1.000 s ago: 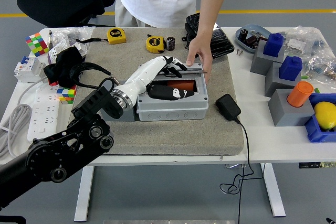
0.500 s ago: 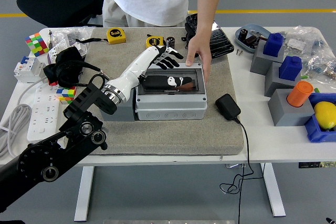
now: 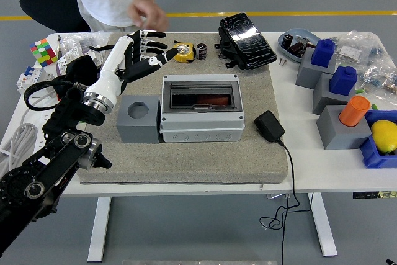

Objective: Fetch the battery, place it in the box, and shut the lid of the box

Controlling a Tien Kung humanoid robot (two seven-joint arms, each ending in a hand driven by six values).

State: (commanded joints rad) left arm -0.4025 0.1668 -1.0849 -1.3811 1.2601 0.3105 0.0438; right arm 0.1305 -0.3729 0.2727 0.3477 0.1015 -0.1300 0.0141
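The grey plastic box [image 3: 201, 110] sits lid-shut on the white desk [image 3: 322, 159], orange battery [image 3: 208, 99] inside; the black-and-white left hand [image 3: 144, 54] hovers, fingers spread.

Grey floor [image 3: 347, 228] crossed by a yellow line [image 3: 298, 13]; a black office chair [image 3: 46, 1] behind the white bench [image 3: 322, 172]

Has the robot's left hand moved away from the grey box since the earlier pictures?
Yes. The left hand has moved up and left, off the box, towards the table's far edge.
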